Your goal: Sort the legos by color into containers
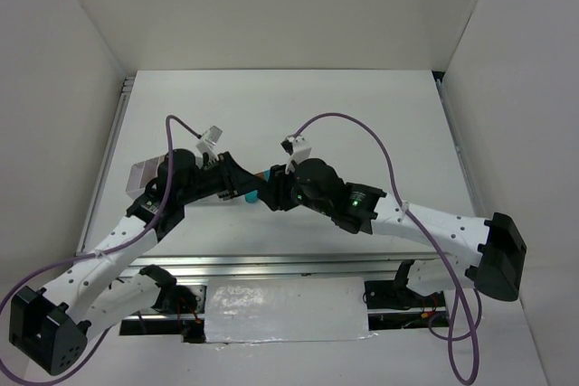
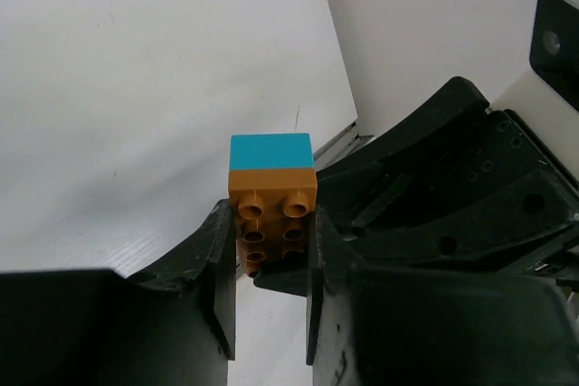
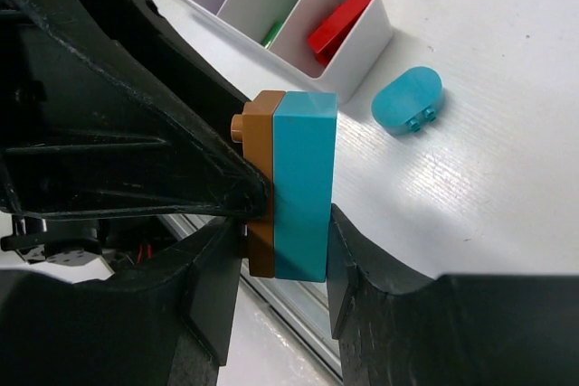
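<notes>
Sticking together, the orange-brown brick point(image 2: 271, 210) and teal brick point(image 3: 303, 178) were held over the bench point(image 3: 488, 205) near the middle of its near edge. The left tool point(image 2: 271, 255) pinched the orange-brown brick by its sides; the right tool point(image 3: 288, 241) clamped the teal brick against it. A teal oval brick point(image 3: 407, 101) lay by the white tray point(image 3: 366, 42).

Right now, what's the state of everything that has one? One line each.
Stack: orange brick and teal brick joined, held off the table.
Left end effector: shut on orange brick.
Right end effector: shut on stack, across both bricks.
Tray: upright on table; red piece in end compartment, green piece in next.
Teal oval: loose on table beside tray, apart from it.
</notes>
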`<act>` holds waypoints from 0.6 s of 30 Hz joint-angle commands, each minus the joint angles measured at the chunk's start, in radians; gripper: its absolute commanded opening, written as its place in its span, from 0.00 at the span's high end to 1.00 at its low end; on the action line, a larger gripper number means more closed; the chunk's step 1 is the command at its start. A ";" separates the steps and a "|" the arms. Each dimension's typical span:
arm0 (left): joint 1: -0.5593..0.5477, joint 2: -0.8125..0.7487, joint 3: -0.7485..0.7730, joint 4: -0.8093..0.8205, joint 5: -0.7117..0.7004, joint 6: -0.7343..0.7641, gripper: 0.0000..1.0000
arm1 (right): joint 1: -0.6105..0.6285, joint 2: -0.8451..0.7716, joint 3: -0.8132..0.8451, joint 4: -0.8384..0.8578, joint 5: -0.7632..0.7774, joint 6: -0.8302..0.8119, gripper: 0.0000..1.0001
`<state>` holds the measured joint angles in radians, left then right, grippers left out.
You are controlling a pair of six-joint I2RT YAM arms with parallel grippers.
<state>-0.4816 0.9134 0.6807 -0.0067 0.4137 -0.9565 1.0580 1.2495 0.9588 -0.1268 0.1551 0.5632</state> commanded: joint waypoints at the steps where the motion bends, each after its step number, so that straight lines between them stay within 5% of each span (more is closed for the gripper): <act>1: 0.001 0.008 -0.006 0.085 0.019 0.006 0.81 | 0.010 -0.012 0.034 0.069 0.000 0.012 0.99; 2: 0.001 0.010 -0.004 0.094 0.036 0.005 0.87 | 0.010 -0.006 0.035 0.072 -0.003 0.014 0.97; 4: -0.002 0.012 -0.006 0.128 0.060 0.013 1.00 | 0.010 0.008 0.035 0.078 -0.009 0.020 0.66; 5: -0.002 0.010 -0.006 0.140 0.089 0.019 1.00 | 0.010 0.008 0.034 0.081 -0.031 0.021 0.47; 6: 0.000 0.002 -0.003 0.149 0.102 0.028 1.00 | 0.010 0.001 0.025 0.082 -0.044 0.024 0.01; 11: 0.015 -0.034 0.046 0.106 0.144 0.160 1.00 | -0.088 -0.086 -0.015 0.067 -0.384 -0.032 0.00; 15: 0.034 -0.059 0.074 0.163 0.389 0.235 1.00 | -0.243 -0.290 -0.121 0.104 -0.691 -0.037 0.00; 18: 0.038 -0.073 0.063 0.241 0.515 0.226 1.00 | -0.280 -0.387 -0.141 0.104 -0.778 -0.057 0.00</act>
<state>-0.4500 0.8711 0.7029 0.0986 0.7189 -0.7818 0.7956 0.9577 0.8230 -0.0906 -0.4019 0.5430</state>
